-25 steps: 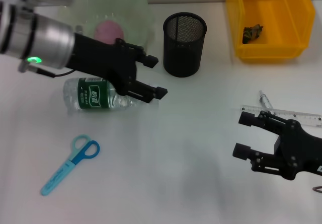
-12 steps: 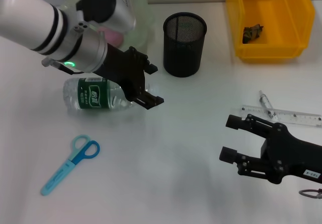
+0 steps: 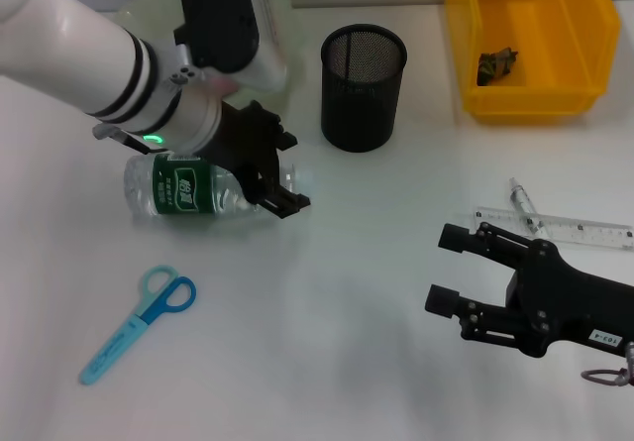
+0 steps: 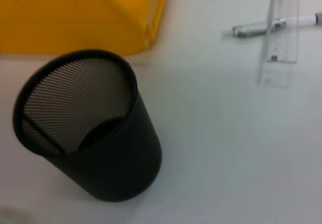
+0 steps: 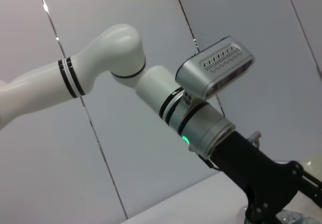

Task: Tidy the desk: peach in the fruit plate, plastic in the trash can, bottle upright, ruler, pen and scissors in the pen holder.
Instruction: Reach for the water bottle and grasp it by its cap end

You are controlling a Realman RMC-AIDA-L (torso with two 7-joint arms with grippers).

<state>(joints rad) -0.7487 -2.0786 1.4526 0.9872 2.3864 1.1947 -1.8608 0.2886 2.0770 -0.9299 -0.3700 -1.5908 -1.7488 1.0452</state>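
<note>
The clear bottle (image 3: 183, 185) with a green label lies on its side at the left, cap end pointing right. My left gripper (image 3: 288, 173) is open, low over that cap end, one finger on each side of the neck. My right gripper (image 3: 443, 268) hovers open at the front right, holding nothing. Just behind it lie the clear ruler (image 3: 584, 229) and the pen (image 3: 522, 202), which also show in the left wrist view as ruler (image 4: 282, 27) and pen (image 4: 266, 26). Blue scissors (image 3: 139, 324) lie at the front left. The black mesh pen holder (image 3: 364, 86) stands at the back centre. My left arm hides the peach.
The pale green fruit plate (image 3: 272, 10) sits at the back left, mostly behind my left arm (image 5: 201, 118). The yellow trash can (image 3: 530, 40) at the back right holds a crumpled piece of plastic (image 3: 497, 62). The left wrist view shows the pen holder (image 4: 90, 133) close beside the yellow trash can (image 4: 80, 12).
My left arm has swung round and its gripper has dropped towards the bottle's cap end. My right gripper has shifted left, away from the ruler.
</note>
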